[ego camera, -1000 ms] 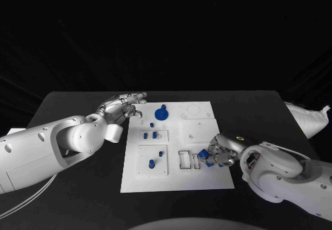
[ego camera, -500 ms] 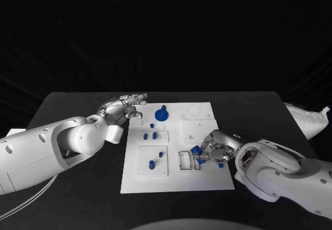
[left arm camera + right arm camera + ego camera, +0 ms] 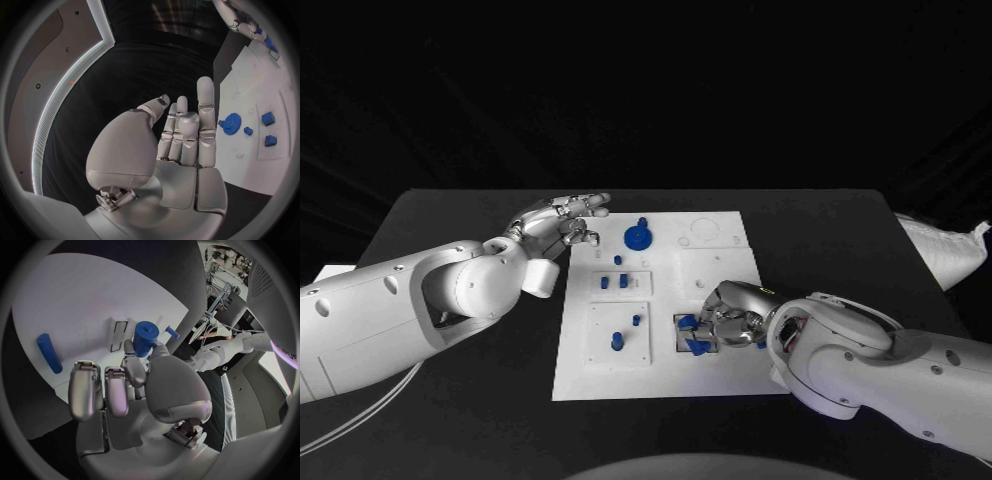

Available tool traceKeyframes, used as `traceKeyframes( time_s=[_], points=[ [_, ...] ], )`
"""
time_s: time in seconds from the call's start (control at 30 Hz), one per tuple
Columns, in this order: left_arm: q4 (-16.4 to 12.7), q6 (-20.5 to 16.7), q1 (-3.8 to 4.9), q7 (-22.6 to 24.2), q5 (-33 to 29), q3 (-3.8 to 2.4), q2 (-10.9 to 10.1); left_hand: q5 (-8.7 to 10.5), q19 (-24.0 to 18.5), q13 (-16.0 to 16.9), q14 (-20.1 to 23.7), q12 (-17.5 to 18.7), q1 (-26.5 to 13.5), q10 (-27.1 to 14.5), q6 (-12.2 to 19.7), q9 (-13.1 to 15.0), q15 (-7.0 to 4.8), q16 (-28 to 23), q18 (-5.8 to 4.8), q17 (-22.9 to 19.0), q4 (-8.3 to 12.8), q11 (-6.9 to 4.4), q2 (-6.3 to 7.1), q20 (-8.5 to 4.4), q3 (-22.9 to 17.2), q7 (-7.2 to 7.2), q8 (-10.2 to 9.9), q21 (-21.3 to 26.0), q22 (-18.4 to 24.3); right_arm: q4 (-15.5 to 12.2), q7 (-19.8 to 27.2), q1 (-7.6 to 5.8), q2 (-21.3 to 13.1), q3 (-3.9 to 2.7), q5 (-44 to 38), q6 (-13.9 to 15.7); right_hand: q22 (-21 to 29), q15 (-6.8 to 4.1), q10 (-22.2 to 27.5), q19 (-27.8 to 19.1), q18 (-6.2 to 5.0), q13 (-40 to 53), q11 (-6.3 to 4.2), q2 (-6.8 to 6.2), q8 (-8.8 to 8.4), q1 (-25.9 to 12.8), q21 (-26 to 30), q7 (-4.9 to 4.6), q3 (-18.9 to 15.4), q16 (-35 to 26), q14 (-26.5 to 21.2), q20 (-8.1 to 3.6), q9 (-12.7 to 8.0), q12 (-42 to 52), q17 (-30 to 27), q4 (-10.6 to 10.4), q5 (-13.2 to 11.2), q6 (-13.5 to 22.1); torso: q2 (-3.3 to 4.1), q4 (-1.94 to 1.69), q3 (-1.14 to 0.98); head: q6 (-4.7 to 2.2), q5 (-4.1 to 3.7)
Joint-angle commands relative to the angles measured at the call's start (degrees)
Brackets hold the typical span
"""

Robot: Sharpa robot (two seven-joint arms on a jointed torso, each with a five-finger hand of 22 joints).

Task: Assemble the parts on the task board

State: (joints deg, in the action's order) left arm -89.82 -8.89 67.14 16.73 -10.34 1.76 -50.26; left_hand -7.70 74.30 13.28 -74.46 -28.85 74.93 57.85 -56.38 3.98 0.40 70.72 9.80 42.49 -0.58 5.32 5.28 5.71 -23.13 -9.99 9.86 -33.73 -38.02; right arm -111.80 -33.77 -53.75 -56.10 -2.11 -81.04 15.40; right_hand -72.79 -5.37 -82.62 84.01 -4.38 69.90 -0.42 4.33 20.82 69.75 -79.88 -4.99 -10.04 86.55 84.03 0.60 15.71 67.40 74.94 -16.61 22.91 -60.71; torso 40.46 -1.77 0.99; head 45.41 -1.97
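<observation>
Item: task board (image 3: 733, 375), white plate, centre of the black table (image 3: 459, 215), long axis running from the near edge to the far edge.

Item: my right hand (image 3: 727, 322), over the board's near right part, at the rectangular slots (image 3: 685, 335). It pinches a blue block (image 3: 145, 338) between thumb and fingers; my other fingers curl alongside. The block is chunky and short, one flat end facing away from my palm toward the board. Whether it touches the board I cannot tell.

Item: blue rod (image 3: 49, 353), lying flat on the board well apart from the slots, long axis across the board surface.

Item: small blue peg (image 3: 172, 332), lying just beyond the block.

Item: my left hand (image 3: 564, 220), at the board's far left corner, holding nothing. Fingers (image 3: 205, 107) are part open, one bent in toward the palm, pointing along the board's far edge.

Item: blue gear (image 3: 638, 238), far left area of the board, just beside my left fingertips.

Item: blue pegs (image 3: 613, 282), standing in the left middle panel; a further pair (image 3: 623, 334) in the near left panel.
</observation>
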Motion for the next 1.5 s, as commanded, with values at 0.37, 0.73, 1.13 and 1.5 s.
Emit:
traceKeyframes(
  time_s=[0.37, 0.73, 1.13, 1.5],
  points=[
    [-0.3, 1.1, 0.02, 0.5, 0.2, -0.04, 0.0, -0.07, 0.0, 0.1, 0.5, -0.8, -0.7, -0.7, 0.8, 0.0, 0.19, 0.2, 0.56, -0.2, -0.5, 0.11, -0.26, 0.39, 0.2, -0.12, 0.7, 0.4, 0.1, 0.5, -0.6, 0.11, 1.2, 0.01, -5.5, -2.1, 0.4, -0.69, -2.8, 0.6, 0.72, 9.4, -1.95, 0.32, -0.66, -8.1, 0.5, 3.13, -6.9, 0.0, 4.7, -0.66, 2.5, 9.3, 8.3, -0.1, -20.0, -3.6, 0.01, 0.02, -0.03, -0.03, 0.01],
    [-0.4, 1.1, 0.02, 0.5, 0.2, -0.04, -0.3, -0.04, 0.0, 0.1, 0.5, -0.9, -0.8, -0.7, 0.9, 0.0, 0.20, 0.2, 0.56, -0.2, -0.5, 0.11, -0.25, 0.40, 0.3, -0.12, 0.8, 0.4, 0.1, -0.2, -0.4, 0.11, 0.6, -0.02, -10.1, 0.6, 1.0, -0.62, -2.6, 0.4, 0.60, 9.0, -1.90, -1.33, -1.06, -8.4, 1.0, 3.01, -8.0, -0.4, 4.6, -0.63, 3.3, 8.4, 7.8, 0.5, -20.0, -3.4, 0.05, 0.04, -0.12, -0.08, -0.01],
    [-0.4, 1.1, 0.02, 0.5, 0.2, -0.04, -0.6, -0.02, 0.0, 0.1, 0.5, -1.0, -0.8, -0.8, 0.9, 0.0, 0.20, 0.2, 0.56, -0.3, -0.5, 0.09, -0.27, 0.41, 0.3, -0.09, 0.8, 0.5, 0.1, -1.1, -0.1, 0.12, -0.5, -0.04, -10.7, -0.9, -0.3, -0.71, -3.0, 0.8, 0.86, 9.4, -2.00, -1.82, -1.10, 3.5, 0.3, 3.12, -4.6, 0.2, 4.8, -0.67, 5.1, 8.5, 8.9, 5.8, -19.9, -3.9, 0.02, 0.13, -0.10, 0.27, 0.00],
    [-0.4, 1.0, 0.02, 0.4, 0.2, -0.04, -0.6, -0.02, 0.0, 0.1, 0.5, -1.0, -0.7, -0.8, 0.9, 0.0, 0.19, 0.2, 0.56, -0.3, -0.5, 0.08, -0.29, 0.41, 0.3, -0.08, 0.8, 0.5, 0.1, -0.3, -0.1, 0.12, -0.4, -0.04, -10.4, -1.8, -0.7, -0.71, -3.0, 0.9, 0.93, 9.5, -2.02, -1.59, -1.06, 4.6, 0.0, 3.16, -4.2, 0.4, 4.9, -0.67, 5.5, 8.5, 9.3, 6.6, -19.9, -4.0, -0.05, 0.06, -0.04, 0.42, -0.11]
  ],
)
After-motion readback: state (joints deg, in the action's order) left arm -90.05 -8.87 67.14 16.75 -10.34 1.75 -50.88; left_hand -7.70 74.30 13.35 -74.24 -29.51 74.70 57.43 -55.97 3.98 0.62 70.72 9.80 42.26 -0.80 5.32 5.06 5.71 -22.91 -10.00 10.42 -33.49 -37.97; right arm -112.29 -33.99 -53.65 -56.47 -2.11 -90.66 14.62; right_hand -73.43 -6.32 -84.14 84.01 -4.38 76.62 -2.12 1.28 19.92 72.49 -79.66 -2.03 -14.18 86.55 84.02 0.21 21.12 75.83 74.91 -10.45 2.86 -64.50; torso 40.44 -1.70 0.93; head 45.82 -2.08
